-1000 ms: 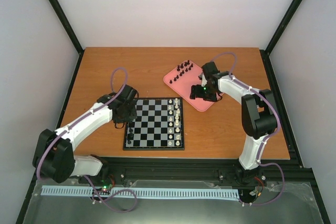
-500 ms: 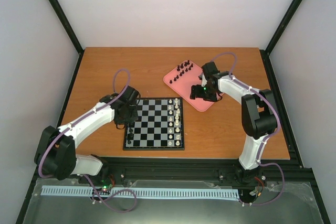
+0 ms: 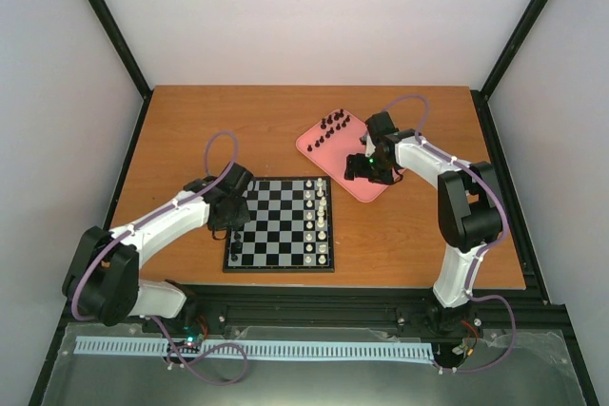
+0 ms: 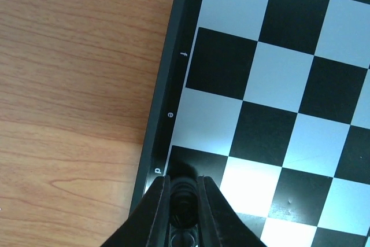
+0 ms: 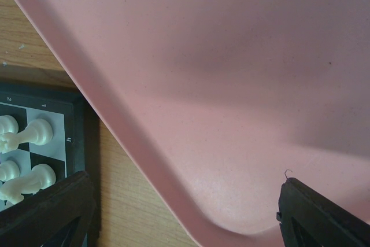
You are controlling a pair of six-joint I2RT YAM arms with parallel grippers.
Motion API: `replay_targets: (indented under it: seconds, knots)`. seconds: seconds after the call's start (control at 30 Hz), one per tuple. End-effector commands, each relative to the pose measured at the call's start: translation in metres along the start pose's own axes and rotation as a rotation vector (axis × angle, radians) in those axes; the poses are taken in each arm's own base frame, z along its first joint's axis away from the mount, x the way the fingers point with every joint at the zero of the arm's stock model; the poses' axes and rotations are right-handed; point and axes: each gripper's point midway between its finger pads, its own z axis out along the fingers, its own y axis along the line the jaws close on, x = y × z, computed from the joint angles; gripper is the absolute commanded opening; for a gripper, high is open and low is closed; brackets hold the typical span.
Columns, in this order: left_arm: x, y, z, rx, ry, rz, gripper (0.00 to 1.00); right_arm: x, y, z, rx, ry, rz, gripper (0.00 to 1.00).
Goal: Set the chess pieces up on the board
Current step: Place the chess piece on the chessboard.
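Observation:
The board (image 3: 281,225) lies at the table's near middle, with white pieces (image 3: 322,221) lined up along its right side. Black chess pieces (image 3: 333,125) stand in a group at the far end of the pink tray (image 3: 376,187). My left gripper (image 3: 231,223) hangs over the board's left edge, shut on a black chess piece (image 4: 184,198). In the left wrist view it is above the dark edge square by the letter d of the board (image 4: 277,85). My right gripper (image 3: 360,166) stands open over the tray (image 5: 231,85), nothing between its fingers (image 5: 52,212).
Three black pieces (image 3: 235,252) stand on the board's near-left squares, just below the left gripper. In the right wrist view white pieces (image 5: 26,134) show on the board's corner beside the tray's rim. Bare wooden tabletop (image 3: 190,130) stretches left of and beyond the board.
The left arm has shifted slightly toward the near side along the board's left edge, still holding the black piece. The right arm has not moved.

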Motion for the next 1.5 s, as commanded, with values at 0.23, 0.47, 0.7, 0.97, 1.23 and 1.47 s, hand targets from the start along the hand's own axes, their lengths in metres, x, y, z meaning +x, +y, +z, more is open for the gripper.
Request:
replay_targets:
  seconds: [0.23,0.47,0.7,0.97,1.23,1.47]
  knots:
    - [-0.01,-0.009,0.006,0.011,-0.046,-0.028,0.01,0.0,0.0,0.002,0.014,0.004,-0.019,1.0]
    - [-0.006,-0.009,0.008,0.004,-0.026,-0.012,0.01,0.002,0.0,0.003,0.012,0.012,-0.019,1.0]
    - [-0.003,-0.002,0.0,-0.003,-0.031,0.009,0.01,0.001,0.001,0.004,0.009,0.011,-0.019,1.0]
    - [-0.002,-0.001,0.001,-0.008,-0.032,0.008,0.01,0.001,0.001,0.004,0.005,0.012,-0.019,1.0]
    - [-0.003,-0.003,0.004,-0.005,-0.033,0.005,0.01,0.001,0.002,0.004,0.004,0.011,-0.021,1.0]
    - [0.0,-0.001,0.004,-0.006,-0.03,0.014,0.08,0.0,0.002,0.004,0.003,0.01,-0.022,1.0]
